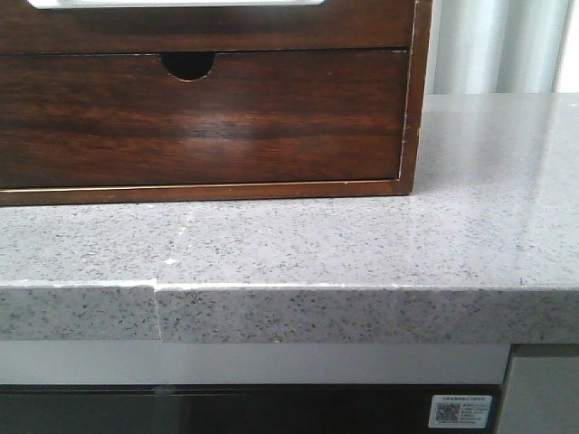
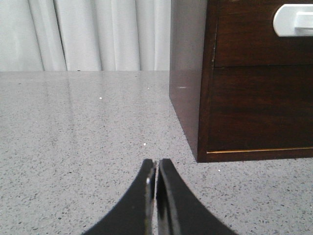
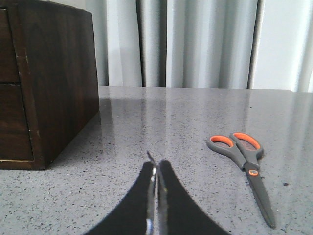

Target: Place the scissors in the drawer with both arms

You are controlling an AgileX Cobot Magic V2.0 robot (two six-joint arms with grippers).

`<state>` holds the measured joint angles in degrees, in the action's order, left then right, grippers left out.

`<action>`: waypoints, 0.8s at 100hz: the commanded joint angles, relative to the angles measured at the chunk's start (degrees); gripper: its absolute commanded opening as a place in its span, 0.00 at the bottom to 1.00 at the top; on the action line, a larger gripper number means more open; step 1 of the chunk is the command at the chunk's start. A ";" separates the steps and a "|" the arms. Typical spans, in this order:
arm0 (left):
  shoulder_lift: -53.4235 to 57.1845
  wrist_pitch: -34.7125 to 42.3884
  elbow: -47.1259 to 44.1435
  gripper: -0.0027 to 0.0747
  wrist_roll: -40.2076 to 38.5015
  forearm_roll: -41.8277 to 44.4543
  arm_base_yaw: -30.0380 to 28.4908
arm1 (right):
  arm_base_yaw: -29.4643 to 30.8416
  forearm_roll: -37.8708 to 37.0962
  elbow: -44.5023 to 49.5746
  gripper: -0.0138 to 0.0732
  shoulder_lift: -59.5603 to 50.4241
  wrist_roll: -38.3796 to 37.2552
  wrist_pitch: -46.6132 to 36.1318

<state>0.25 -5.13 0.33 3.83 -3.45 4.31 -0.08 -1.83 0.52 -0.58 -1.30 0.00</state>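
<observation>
We begin at the left side of the front view, where the wooden cabinet [image 1: 208,99] fills the upper left of the frame on the speckled grey counter [image 1: 362,253]. Neither arm shows in this view. The drawer [image 1: 208,25] we want is only a dark strip along the top edge, with a sliver of its white handle [image 1: 176,3] above it; the drawer with the half-round notch [image 1: 188,63] below it is not ours.

In the left wrist view, the left gripper [image 2: 156,169] sits at the bottom centre, its two dark fingers pressed together with nothing between them. The cabinet stands in the upper right of that frame, and the white handle [image 2: 293,19] shows at the top right corner, so we judge the left arm the nearer one for pulling the drawer.

In the right wrist view, the cabinet's side occupies the upper left. The right gripper [image 3: 156,169] at bottom centre is likewise closed and empty. The scissors [image 3: 244,169] lie flat on the counter in the lower right of the frame, well apart from the cabinet and near the fingertips, off to their right. Their orange-lined handles [image 3: 232,142] point toward the curtain [image 3: 195,44] and the blades [image 3: 261,198] run down toward the bottom edge, slanting slightly right. We judge the right arm the one to pick them up, and it must open first.
</observation>
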 commanded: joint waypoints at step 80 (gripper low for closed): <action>-12.04 -14.97 30.54 0.01 -0.53 -6.42 0.45 | 0.46 -1.02 -29.26 0.08 17.16 -0.07 21.23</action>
<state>-7.51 -19.40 26.26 3.83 -9.24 4.31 -0.08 -0.77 -23.83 12.71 -1.40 21.95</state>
